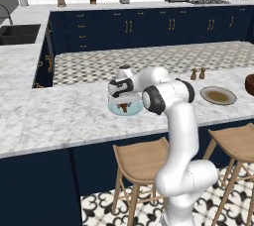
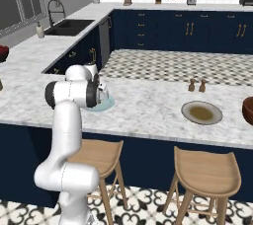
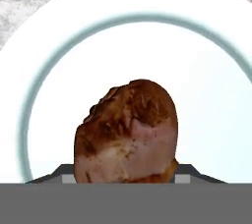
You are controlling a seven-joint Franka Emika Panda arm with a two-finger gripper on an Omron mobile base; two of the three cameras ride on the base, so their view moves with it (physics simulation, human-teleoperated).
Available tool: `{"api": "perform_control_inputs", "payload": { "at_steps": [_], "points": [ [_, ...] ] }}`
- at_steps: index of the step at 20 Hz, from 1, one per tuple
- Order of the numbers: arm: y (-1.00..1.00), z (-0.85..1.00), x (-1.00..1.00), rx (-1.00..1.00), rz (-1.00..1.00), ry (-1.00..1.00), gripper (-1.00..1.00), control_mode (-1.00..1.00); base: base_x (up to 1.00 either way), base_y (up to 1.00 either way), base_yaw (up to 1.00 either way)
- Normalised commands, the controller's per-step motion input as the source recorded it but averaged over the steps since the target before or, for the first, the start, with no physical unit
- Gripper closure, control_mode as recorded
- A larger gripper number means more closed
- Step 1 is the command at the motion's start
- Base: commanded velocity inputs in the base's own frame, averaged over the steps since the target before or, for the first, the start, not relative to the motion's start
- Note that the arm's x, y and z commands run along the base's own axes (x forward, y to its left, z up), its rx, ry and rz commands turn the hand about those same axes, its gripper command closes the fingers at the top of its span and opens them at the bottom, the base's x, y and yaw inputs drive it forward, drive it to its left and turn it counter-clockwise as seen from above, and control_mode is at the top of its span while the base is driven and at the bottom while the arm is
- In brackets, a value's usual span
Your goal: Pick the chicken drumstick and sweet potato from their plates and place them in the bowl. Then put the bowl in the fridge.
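Observation:
My gripper (image 1: 124,102) is down over the pale blue plate (image 1: 114,111) on the marble island counter. The reddish-brown chicken drumstick (image 3: 128,129) sits between the two fingertips, its fat end facing the hand camera, and the fingers press against both its sides. Under the hand it shows as a brown lump (image 1: 124,106). The plate's blue ring (image 3: 206,95) surrounds it. The grey-beige plate (image 1: 218,95) lies further right, and the dark wooden bowl (image 1: 250,85) is at the right edge. The sweet potato and the fridge are out of view.
Two small brown shakers (image 1: 197,74) stand behind the grey-beige plate. Wooden stools (image 1: 141,160) sit under the counter's near edge. A sink (image 1: 17,34) is at the far left, and navy cabinets line the back wall.

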Motion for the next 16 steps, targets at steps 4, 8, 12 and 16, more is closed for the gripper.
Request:
{"api": "perform_control_inputs", "payload": {
  "at_steps": [4, 8, 12, 16],
  "points": [
    [-0.08, 0.66, -0.96, 0.04, -0.01, -0.12, 1.00, -1.00, 0.00, 0.00, 0.00],
    [-0.06, 0.99, -1.00, 0.04, -0.04, -0.09, 1.00, -1.00, 0.00, 0.00, 0.00],
    [-0.23, 1.00, -1.00, 0.03, -0.08, -0.10, 1.00, -1.00, 0.00, 0.00, 0.00],
    [-0.22, 0.99, -1.00, 0.01, -0.06, -0.01, 1.00, -1.00, 0.00, 0.00, 0.00]
  ]
}}
